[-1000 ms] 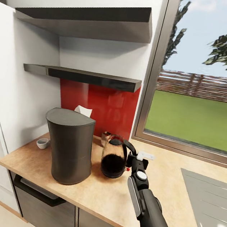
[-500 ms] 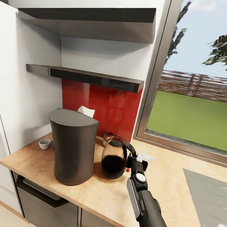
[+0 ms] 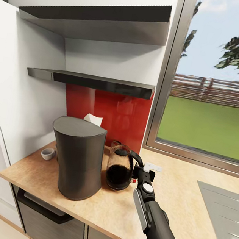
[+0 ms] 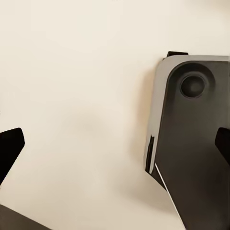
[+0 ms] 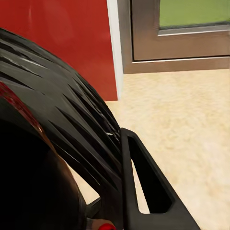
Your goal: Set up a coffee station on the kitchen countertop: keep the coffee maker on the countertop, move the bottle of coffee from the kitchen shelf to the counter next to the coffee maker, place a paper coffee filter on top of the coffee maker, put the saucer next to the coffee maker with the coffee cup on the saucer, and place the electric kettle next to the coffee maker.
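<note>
The dark grey coffee maker [image 3: 78, 159] stands on the wooden countertop [image 3: 185, 194] near the left end. Just right of it sits the glass electric kettle [image 3: 119, 169], dark inside, with a black handle [image 5: 148, 191]. My right gripper [image 3: 139, 173] is shut on that handle, and the kettle's ribbed handle [image 5: 52, 124] looms close in the right wrist view. A white coffee cup [image 3: 47, 153] rests left of the coffee maker by the wall. A white paper filter [image 3: 92, 119] pokes up behind the coffee maker. My left gripper [image 4: 115, 148] hangs open over pale floor.
Two dark shelves [image 3: 90, 80] hang above a red backsplash [image 3: 112, 114]. A glossy brown object [image 3: 114, 143] peeks out behind the kettle. A small white part of my right gripper shows by the window sill. A grey sink panel [image 3: 224, 215] is set in the counter at right.
The whole view has shifted a little as the camera moved. The kettle, held by my right gripper, now stands slightly closer to the coffee maker.
</note>
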